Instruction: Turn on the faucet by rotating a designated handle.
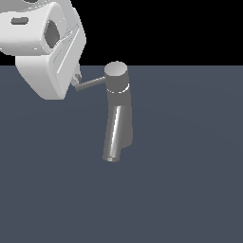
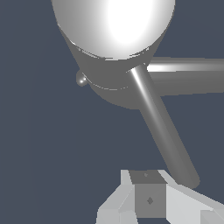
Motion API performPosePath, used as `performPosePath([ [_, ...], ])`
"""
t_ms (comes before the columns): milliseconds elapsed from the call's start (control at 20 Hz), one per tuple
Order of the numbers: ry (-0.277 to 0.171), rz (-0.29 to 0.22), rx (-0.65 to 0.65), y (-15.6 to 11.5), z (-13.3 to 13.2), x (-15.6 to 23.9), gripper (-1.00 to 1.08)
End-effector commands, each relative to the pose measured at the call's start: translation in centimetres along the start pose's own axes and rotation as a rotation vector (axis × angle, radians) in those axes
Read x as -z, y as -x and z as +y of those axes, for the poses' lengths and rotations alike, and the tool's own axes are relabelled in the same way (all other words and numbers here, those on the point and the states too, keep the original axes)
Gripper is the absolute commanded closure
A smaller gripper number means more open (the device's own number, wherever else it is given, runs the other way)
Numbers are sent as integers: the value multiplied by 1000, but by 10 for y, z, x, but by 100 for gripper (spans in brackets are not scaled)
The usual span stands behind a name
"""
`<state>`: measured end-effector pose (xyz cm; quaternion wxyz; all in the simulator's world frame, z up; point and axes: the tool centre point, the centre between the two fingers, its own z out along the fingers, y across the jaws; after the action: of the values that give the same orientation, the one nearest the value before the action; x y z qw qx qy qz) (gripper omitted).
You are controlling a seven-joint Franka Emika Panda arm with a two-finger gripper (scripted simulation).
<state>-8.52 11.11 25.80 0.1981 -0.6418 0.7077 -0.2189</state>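
- Right now I see the faucet (image 1: 117, 111) standing upright near the middle of the grey counter (image 1: 190, 180), its flat round cap on top and a thin bright ring just below the cap.
- Its slanted spout (image 1: 113, 137) runs down from the body toward the camera in the exterior view.
- From the cap, the handle (image 1: 90, 84) sticks out sideways toward the exterior view's left, roughly level and much slimmer than the spout.
- My gripper (image 1: 77, 79) sits at the exterior view's upper left, with its fingers right at the handle's free end.
- On the wrist view, the handle (image 2: 164, 131) runs from the cap down to one finger (image 2: 148, 197), its tip just beside that finger.
- Whether the fingers are open or closed on the rod, I cannot tell; only one shows clearly.
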Motion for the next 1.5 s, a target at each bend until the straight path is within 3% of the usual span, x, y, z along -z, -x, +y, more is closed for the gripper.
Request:
performPosePath([
  [0,0,0,0,0,0,0,108],
  [1450,5,11,-8,-50,60,0,108],
])
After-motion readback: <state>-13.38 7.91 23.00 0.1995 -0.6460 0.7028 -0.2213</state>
